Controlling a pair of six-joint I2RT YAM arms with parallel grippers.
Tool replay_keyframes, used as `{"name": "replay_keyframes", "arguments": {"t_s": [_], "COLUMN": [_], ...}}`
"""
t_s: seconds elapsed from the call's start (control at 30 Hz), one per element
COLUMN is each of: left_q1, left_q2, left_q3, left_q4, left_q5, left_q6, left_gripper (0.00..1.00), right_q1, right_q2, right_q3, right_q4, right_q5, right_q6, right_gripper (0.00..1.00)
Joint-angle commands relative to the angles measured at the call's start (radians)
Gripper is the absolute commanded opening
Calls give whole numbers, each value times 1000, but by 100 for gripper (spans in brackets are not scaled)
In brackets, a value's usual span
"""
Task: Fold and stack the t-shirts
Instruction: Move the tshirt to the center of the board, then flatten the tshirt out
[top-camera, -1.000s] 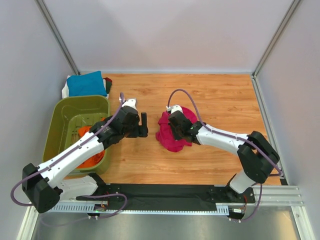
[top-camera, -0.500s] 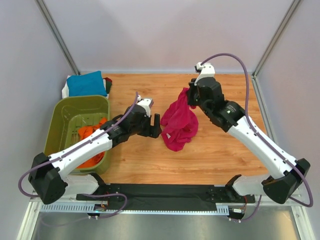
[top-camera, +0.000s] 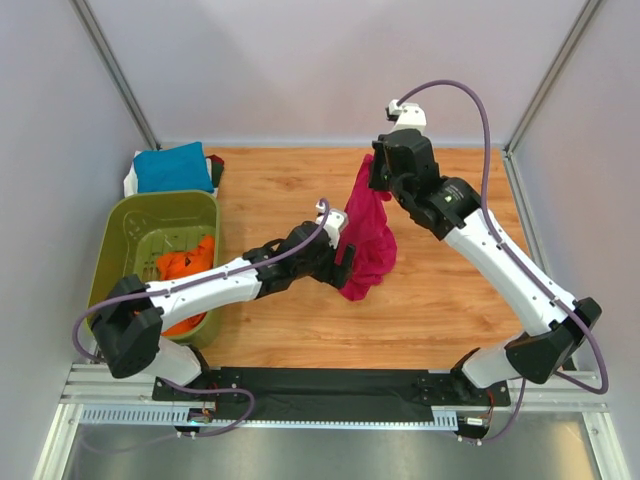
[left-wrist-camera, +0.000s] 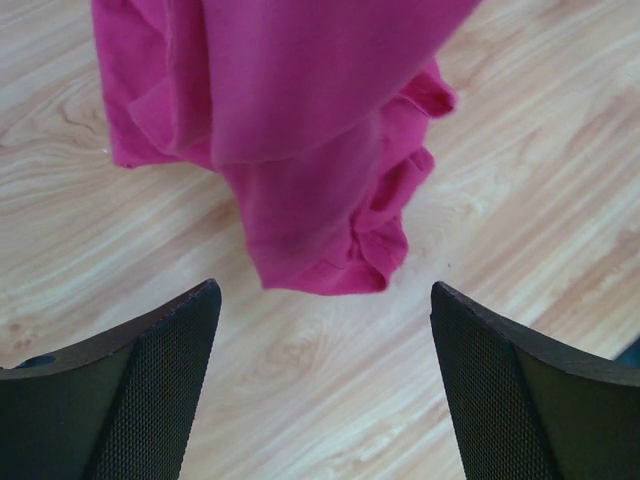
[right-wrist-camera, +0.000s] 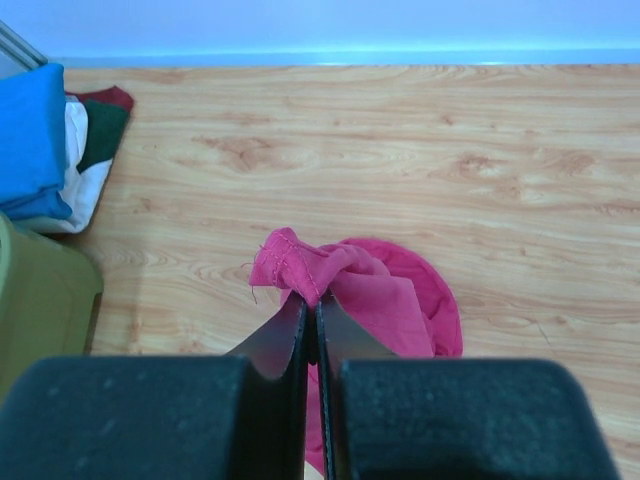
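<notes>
The magenta-pink t-shirt hangs in the air over the middle of the table, its lower end near the wood. My right gripper is shut on its top hem, which bunches just past the closed fingertips. My left gripper is open, low beside the shirt's bottom edge; in its wrist view the hanging cloth sits just beyond the two spread fingers, touching neither. Orange t-shirts lie in the olive-green basket. A folded teal-blue t-shirt tops a stack at the back left, with white cloth under it.
The basket stands along the left side, under my left arm. The stack at the back left corner also holds dark green and maroon cloth. Grey walls close in the table on the left, back and right.
My right gripper has closed on the magenta-pink shirt and lifted it off the table towards the back. My left arm has swung right from the basket to the shirt's lower edge.
</notes>
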Motion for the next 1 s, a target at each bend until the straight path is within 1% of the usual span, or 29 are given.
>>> {"name": "replay_keyframes", "arguments": {"t_s": [0.0, 0.1, 0.13, 0.2, 0.27, 0.37, 0.47, 0.5, 0.57, 0.6, 0.67, 0.7, 0.77, 0.8, 0.83, 0.87, 0.9, 0.93, 0.97], "left_q1": [3, 1, 3, 3, 1, 6, 6, 6, 14, 29, 61, 73, 102, 110, 115, 123, 129, 135, 158], "left_q2": [40, 76, 105, 138, 152, 175, 220, 227, 234, 223, 197, 153, 85, 6, -36, -79, -154, -185, -228], "left_q3": [-11, -14, -11, -8, -21, -66, -69, -68, -54, -45, -9, 3, 40, 58, 78, 127, 158, 193, 277], "left_q4": [128, 165, 165, 215, 268, 352, 390, 396, 387, 372, 283, 251, 131, 88, 0, -42, -88, -186, -237], "left_q5": [-89, -100, -108, -132, -140, -103, -134, -150, -184, -190, -212, -213, -233, -243, -278, -295, -308, -337, -350], "left_q6": [56, 91, 95, 97, 88, 77, 73, 69, 65, 50, 39, 37, 59, 77, 115, 141, 167, 181, 198], "left_gripper": [92, 92, 91, 89, 83, 80, 71, 55, 27, 0, 0, 0, 0, 0, 0, 0, 0, 0, 0], "right_q1": [-21, -32, -32, -33, -35, -35, -40, -43, -49, -55, -72, -81, -110, -121, -142, -152, -162, -178, -182], "right_q2": [7, 7, 4, -2, -6, -11, -6, -3, 1, 9, 21, 30, 37, 38, 37, 34, 23, 17, 3], "right_q3": [85, 82, 81, 76, 77, 82, 90, 96, 114, 123, 174, 191, 249, 269, 284, 310, 321, 329, 344], "right_q4": [-16, -30, -30, -28, -31, -31, -33, -33, -39, -43, -77, -91, -129, -140, -151, -163, -166, -168, -169], "right_q5": [18, -16, -22, -29, -33, -20, -13, -13, -11, 0, 13, 15, 17, 15, 15, 23, 27, 35, 50], "right_q6": [-19, -21, -21, -16, -21, -30, -32, -35, -38, -44, -45, -44, -42, -41, -45, -49, -52, -61, -68], "right_gripper": [0, 0, 0, 0, 0, 0, 0, 0, 0, 0, 0, 0, 0, 0, 0, 0, 0, 0, 0]}}
